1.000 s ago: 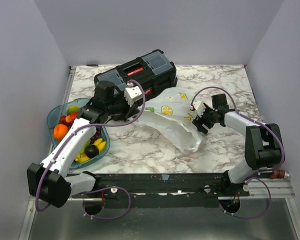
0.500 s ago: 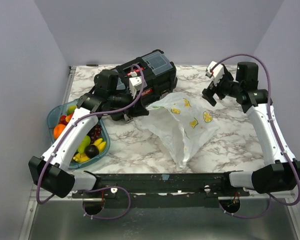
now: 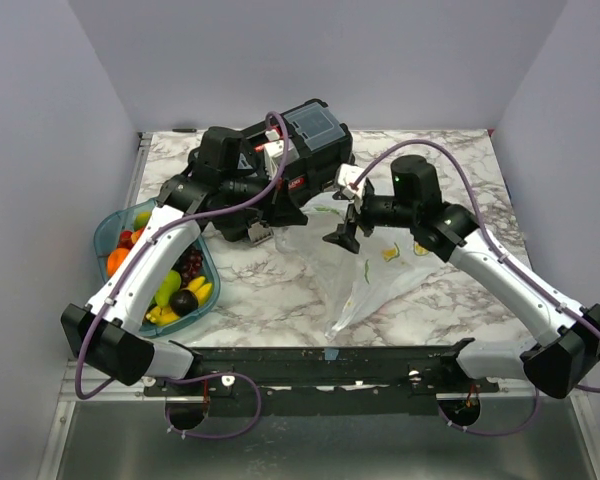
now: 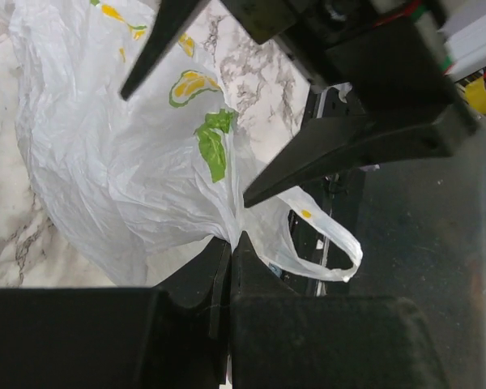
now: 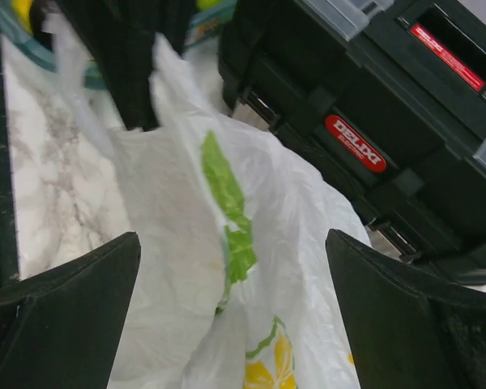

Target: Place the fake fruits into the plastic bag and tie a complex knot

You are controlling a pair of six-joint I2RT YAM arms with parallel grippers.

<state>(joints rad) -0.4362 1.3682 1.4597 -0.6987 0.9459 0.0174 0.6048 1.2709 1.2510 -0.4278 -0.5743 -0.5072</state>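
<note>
The plastic bag, whitish with lemon prints, lies crumpled in mid-table, its top edge lifted toward the toolbox. My left gripper is shut on that top edge; in the left wrist view the film is pinched where the jaws meet, and a handle loop hangs free. My right gripper hovers wide open just right of it. In the right wrist view its fingers straddle the bag without touching. The fake fruits, orange, green, yellow, red and dark purple, sit in the tray at the left.
A black toolbox stands at the back, close behind both grippers. The teal oval tray sits at the left edge. Grey walls close in the table on three sides.
My right arm swung from the back right to the middle and now hangs open over the bag's raised edge. The left gripper kept its hold and shifted slightly toward the toolbox, and the bag spread out wider.
</note>
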